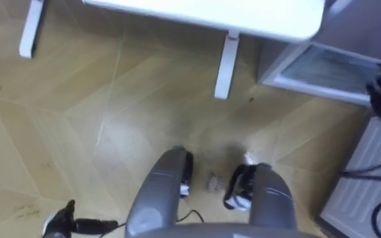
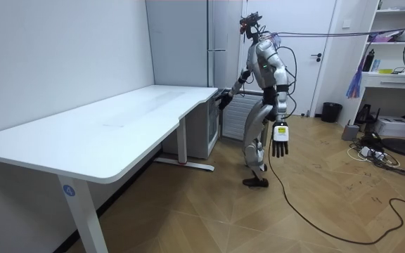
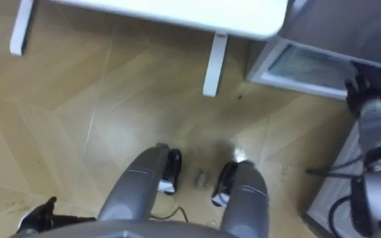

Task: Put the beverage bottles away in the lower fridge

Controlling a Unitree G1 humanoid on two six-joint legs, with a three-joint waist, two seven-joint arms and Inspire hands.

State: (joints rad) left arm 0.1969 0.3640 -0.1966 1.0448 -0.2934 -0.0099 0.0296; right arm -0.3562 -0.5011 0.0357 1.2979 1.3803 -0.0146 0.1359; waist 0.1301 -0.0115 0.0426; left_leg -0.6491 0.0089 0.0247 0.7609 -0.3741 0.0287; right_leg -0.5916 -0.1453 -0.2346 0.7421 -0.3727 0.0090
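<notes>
Drinks are in neither hand as far as I can make out, and where they stand I cannot tell, so which way they point and how their long axis runs I cannot say either; the task looks to be at its very start, with nothing carried to the fridge yet.

The left hand (image 2: 279, 140) hangs at the robot's side with its fingers straight and nothing in it; the right hand (image 3: 366, 89) is stretched forward and low, at the top front edge of the low fridge (image 1: 323, 69); it is dark against the frame there, and I cannot tell whether its fingers are curled on the frame or only laid against it.

The low fridge stands upright on the wooden floor (image 1: 111, 132), just beside the end of the white desk (image 2: 118, 126) and close to the desk leg (image 1: 227, 63); its front faces out into the room, toward the robot, and its height is its longer side, the top coming about level with the desk; whether the door is shut or open, and how far, I cannot tell. A ribbed white panel stands by the robot's right side, and a tall grey unit (image 2: 188, 42) rises behind the low fridge.

The robot stands facing the fridge, leaning a little toward it. Whether the door has still to be opened I cannot tell; my reading is that fetching the drinks, setting them inside and closing the door at the end are all left to do.
</notes>
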